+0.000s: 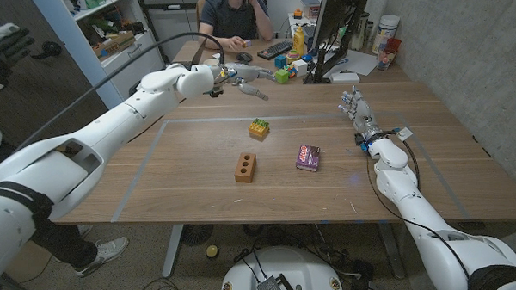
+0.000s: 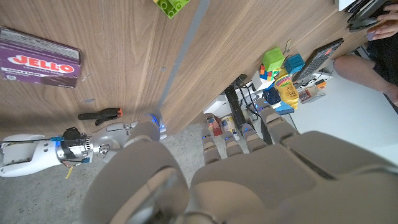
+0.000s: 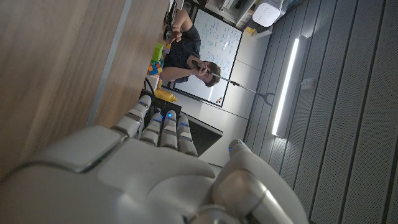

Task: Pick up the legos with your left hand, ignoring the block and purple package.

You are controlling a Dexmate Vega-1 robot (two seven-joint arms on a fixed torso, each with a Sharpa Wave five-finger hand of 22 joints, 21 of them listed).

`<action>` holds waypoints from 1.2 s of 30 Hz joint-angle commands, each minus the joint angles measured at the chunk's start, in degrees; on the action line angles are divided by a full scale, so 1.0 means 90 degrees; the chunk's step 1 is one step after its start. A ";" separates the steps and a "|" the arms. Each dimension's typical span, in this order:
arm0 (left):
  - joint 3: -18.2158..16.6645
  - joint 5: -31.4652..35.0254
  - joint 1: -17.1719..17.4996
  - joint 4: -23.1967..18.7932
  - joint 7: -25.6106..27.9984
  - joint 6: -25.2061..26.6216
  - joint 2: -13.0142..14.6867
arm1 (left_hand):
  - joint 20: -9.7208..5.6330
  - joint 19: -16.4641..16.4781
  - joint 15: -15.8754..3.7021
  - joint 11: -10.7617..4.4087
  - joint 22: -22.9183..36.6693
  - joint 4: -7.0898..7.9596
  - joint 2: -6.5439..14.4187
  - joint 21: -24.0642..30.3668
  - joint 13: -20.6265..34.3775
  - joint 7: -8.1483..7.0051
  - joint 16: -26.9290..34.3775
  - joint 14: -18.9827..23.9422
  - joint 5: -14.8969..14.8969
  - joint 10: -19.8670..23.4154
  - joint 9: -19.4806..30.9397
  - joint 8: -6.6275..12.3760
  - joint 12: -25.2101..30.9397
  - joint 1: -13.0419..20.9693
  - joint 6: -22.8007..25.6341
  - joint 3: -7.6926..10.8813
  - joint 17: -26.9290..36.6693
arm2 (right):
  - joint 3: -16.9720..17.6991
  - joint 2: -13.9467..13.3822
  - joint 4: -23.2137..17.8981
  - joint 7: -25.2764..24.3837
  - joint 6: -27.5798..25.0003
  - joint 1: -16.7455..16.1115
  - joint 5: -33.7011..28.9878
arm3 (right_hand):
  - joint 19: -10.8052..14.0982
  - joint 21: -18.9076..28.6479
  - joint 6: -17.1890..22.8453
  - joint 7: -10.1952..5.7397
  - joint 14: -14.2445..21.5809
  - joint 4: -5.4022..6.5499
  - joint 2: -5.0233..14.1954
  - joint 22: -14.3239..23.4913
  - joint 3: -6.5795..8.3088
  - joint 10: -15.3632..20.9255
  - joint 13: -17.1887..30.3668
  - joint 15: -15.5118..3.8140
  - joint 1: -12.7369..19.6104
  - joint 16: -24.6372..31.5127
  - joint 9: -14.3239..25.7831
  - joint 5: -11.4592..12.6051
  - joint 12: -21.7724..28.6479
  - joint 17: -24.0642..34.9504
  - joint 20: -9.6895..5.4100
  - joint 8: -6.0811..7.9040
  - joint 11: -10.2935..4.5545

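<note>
- Legos [image 1: 258, 128]: small green/yellow stack, mid-table, w/ an orange bit at the base. Sits alone, nothing touching it.
- My left hand [image 1: 243, 79] hangs over the far part of the table, fingers spread, holding nothing. Near the clutter at the far edge, not in it.
- Key relation: legos lie nearer the robot than the L hand and about in line with it. So I judge the next move = pull hand back toward me + lower. Not a reach outward.
- Long axis of the stack: too small in head view to call. L wrist view catches just a green corner of the legos [image 2: 173, 6] at the frame edge, no help there.
- Which hand is nearer: L hand looks closer to the legos than the right hand [image 1: 357, 109], which is well apart by the right side of the table, fingers up and apart, nothing in it. Task wants L anyway.
- Distractors: brown block [image 1: 246, 168] and purple Jell-O package [image 1: 307, 157] both sit nearer the robot than the legos, apart from it. If I come down from the far side, the hand shouldn't cross either, I think.
- Risk, my guess: overshoot on the pull-back → knock the block.
</note>
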 commanded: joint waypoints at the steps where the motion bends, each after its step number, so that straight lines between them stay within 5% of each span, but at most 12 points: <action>1: 0.0199 -0.0063 0.0039 0.0352 -0.0056 -0.0132 -0.0113 | 0.0014 0.0004 0.0005 0.0006 0.0019 0.0017 0.0003 -0.0032 0.0009 -0.0014 0.0032 -0.0036 0.0049 -0.0037 0.0032 0.0003 0.0034 0.0083 -0.0067 -0.0032 0.0028 | 0.0002 -0.0003 0.0014 -0.0110 0.0009 0.0031 -0.0012 | 0.0058 0.0052 0.0004 -0.0047 0.0006 -0.0009 -0.0044 0.0012 -0.0022 0.0044 0.0030 0.0067 0.0003 0.0025 0.0019 0.0043 0.0027 0.0022 0.0000 -0.0002 -0.0015; 18: 0.0303 -0.0332 0.0051 0.0643 -0.0449 -0.0152 -0.0098 | 0.0086 0.0069 0.0048 0.0002 0.0019 0.0023 0.0006 -0.0006 0.0010 -0.0014 0.0040 -0.0046 0.0095 -0.0079 0.0037 0.0022 0.0035 0.0183 -0.0094 -0.0075 0.0026 | -0.0045 0.0026 0.0191 -0.0081 0.0078 0.0143 -0.0039 | 0.0065 0.0053 0.0010 -0.0050 0.0014 -0.0014 -0.0048 0.0013 -0.0040 0.0054 0.0031 0.0062 0.0000 0.0024 0.0020 0.0056 0.0031 0.0022 0.0003 0.0003 -0.0037; 36: 0.0471 -0.0040 0.0081 0.0572 -0.0474 0.0025 -0.0085 | 0.0074 0.0124 0.0064 0.0030 0.0019 0.0011 0.0030 0.0011 0.0010 -0.0014 0.0046 -0.0037 0.0142 -0.0100 0.0040 0.0034 0.0045 0.0323 -0.0116 -0.0098 0.0021 | -0.0042 -0.0014 -0.0107 -0.0131 0.0014 -0.0052 -0.0014 | 0.0077 0.0055 0.0022 -0.0055 0.0035 -0.0019 -0.0047 0.0012 -0.0051 0.0060 0.0031 0.0053 0.0002 0.0028 0.0020 0.0066 0.0032 0.0022 -0.0006 0.0008 -0.0039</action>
